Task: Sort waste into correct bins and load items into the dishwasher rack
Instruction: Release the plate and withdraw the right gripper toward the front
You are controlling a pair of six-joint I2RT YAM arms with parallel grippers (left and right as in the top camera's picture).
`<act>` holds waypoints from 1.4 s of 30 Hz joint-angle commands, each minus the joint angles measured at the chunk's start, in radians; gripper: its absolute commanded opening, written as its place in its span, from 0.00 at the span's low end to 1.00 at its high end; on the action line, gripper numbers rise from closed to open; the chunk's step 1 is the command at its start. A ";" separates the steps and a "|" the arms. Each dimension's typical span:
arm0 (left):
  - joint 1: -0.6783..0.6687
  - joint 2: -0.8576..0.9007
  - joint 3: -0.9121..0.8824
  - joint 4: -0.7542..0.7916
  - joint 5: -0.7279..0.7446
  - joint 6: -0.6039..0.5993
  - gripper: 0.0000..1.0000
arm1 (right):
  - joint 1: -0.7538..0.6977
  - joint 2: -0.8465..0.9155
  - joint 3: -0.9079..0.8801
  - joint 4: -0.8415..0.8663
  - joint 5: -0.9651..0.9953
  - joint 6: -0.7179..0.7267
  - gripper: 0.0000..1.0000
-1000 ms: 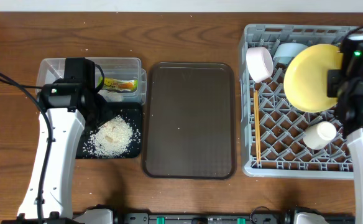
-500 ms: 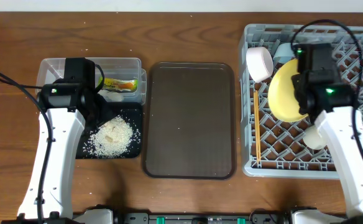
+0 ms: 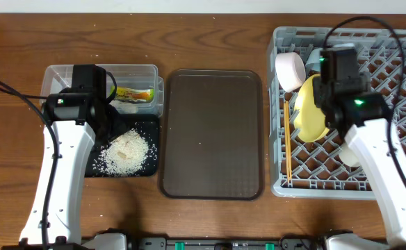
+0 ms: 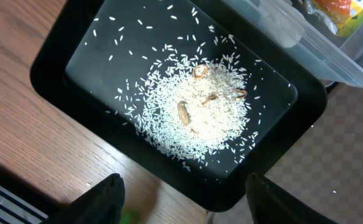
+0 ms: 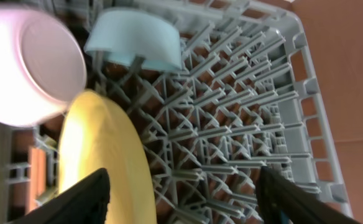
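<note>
The yellow plate is set on edge in the dishwasher rack. Right gripper and left gripper are held apart.

The yellow plate stands on edge among the pegs of the grey dishwasher rack, beside the white bowl and the light blue bowl, both tipped on their sides. Wooden chopsticks lie along the rack's left side. Rice grains are heaped in the black tray. The printed wrapper lies in the clear tub.
</note>
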 commanded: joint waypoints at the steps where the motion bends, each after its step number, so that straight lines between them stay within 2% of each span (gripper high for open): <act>1: 0.004 0.004 0.005 -0.003 -0.005 -0.005 0.71 | -0.063 -0.072 0.003 0.009 -0.122 0.098 0.78; 7: -0.008 0.004 0.005 0.041 0.027 0.106 0.79 | -0.280 -0.103 0.003 0.002 -0.579 0.098 0.79; 10: -0.037 0.004 0.005 0.080 0.092 0.188 0.81 | -0.381 -0.102 0.003 -0.053 -0.747 0.094 0.95; 12: -0.066 0.004 0.005 0.092 0.134 0.254 0.82 | -0.418 -0.103 0.003 -0.107 -0.785 0.071 0.99; 15: -0.119 0.004 0.005 0.060 0.141 0.326 0.84 | -0.441 -0.102 0.002 -0.209 -0.782 0.051 0.99; 20: -0.147 0.000 0.001 -0.035 0.137 0.328 0.84 | -0.441 -0.104 0.000 -0.331 -0.718 0.057 0.99; 23: -0.146 -0.042 -0.041 -0.024 0.137 0.327 0.84 | -0.441 -0.116 -0.013 -0.355 -0.713 0.061 0.99; 27: -0.146 -0.181 -0.146 0.057 0.137 0.322 0.85 | -0.422 -0.199 -0.109 -0.282 -0.712 0.061 0.99; 33: -0.146 -0.509 -0.332 0.217 0.137 0.286 0.86 | -0.309 -0.472 -0.357 -0.070 -0.615 0.114 0.99; 35: -0.146 -0.602 -0.385 0.261 0.137 0.271 0.93 | -0.267 -0.562 -0.426 -0.017 -0.579 0.127 0.99; 42: -0.146 -0.790 -0.433 0.294 0.138 0.271 0.93 | -0.237 -0.735 -0.530 -0.012 -0.584 0.127 0.99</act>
